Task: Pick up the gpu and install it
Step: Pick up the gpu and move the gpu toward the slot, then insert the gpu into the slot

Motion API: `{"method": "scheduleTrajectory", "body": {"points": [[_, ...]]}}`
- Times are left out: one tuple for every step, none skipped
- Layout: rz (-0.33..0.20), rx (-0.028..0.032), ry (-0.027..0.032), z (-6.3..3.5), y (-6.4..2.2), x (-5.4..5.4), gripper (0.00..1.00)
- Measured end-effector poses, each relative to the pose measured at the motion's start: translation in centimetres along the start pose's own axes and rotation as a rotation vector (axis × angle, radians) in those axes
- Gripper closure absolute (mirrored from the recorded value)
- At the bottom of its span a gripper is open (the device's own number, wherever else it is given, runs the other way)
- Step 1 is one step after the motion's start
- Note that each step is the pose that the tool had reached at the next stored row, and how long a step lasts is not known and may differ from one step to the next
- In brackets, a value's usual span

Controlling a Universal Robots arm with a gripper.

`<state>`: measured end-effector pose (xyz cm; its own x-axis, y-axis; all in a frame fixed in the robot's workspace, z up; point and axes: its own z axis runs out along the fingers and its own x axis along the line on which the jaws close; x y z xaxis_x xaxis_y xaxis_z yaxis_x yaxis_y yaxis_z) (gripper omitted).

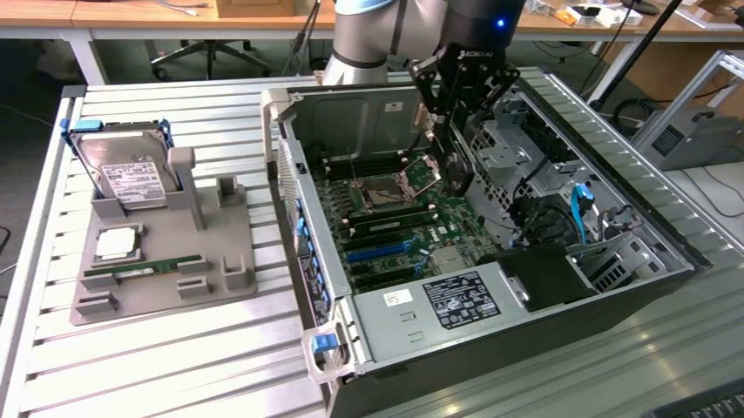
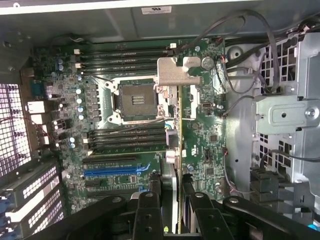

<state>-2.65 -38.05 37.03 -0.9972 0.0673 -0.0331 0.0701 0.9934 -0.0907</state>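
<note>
The claw (image 1: 449, 131) hung inside the open computer case (image 1: 651, 235), its 2 fingers (image 2: 148, 210) partly closed and clamped on the gpu (image 1: 454, 165). The card hung on edge below the claw, upright with a slight tilt, over the upper part of the motherboard (image 1: 384, 231) and close beside the bare CPU socket (image 1: 378, 196). Whether its lower end touched the board could not be told.

In the wrist view the claw (image 2: 171, 180) gripped the gpu (image 2: 173, 150) from both flat sides, so the card showed as a thin strip running away from the fingers toward the CPU socket (image 2: 135, 100) and the memory slots (image 2: 125, 55). The card was not seated in any slot. The blue expansion slot (image 2: 112, 171) lay off to one side of the fingers, apart from the card, and was also visible in the exterior view (image 1: 378, 252).

On the slatted counter (image 1: 174, 366), toward the exterior view's left of the case, sat a grey holder tray (image 1: 221, 261). It carried a hard drive (image 1: 128, 170) with a white label, propped up at the far end, and a green memory stick (image 1: 145, 268) lying nearer the front.
</note>
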Motion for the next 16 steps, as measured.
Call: {"method": "scheduleTrajectory", "body": {"points": [[0.0,-0.0001,0.0,0.09,0.01,0.01,0.73],[0.0,-0.0001,-0.0001,0.16,0.01,0.02,0.73],[0.0,0.0,0.0,0.24,0.02,0.02,0.73],[0.0,0.0,0.0,0.32,0.02,0.03,0.73],[0.0,0.0,0.0,0.37,0.03,0.03,0.73],[0.0,0.0,0.0,0.43,0.03,0.03,0.73],[0.0,0.0001,0.0,0.46,0.04,0.04,0.73],[0.0,0.0001,0.0,0.5,0.04,0.04,0.73],[0.0,0.0001,0.0,0.52,0.04,0.05,0.73],[0.0,0.0001,0.0,0.53,0.04,0.05,0.73],[-0.001,0.0,0.0,0.54,0.04,0.04,0.73],[0.0,-0.0001,-0.0001,0.54,0.04,0.05,0.73],[0.0,0.0,0.0,0.54,0.04,0.05,0.73],[0.0,0.0,0.0,0.54,0.04,0.05,0.73],[0.0,-0.0001,-0.0001,0.54,0.04,0.05,0.73],[0.0,0.0,-0.0001,0.54,0.04,0.05,0.73]]}}
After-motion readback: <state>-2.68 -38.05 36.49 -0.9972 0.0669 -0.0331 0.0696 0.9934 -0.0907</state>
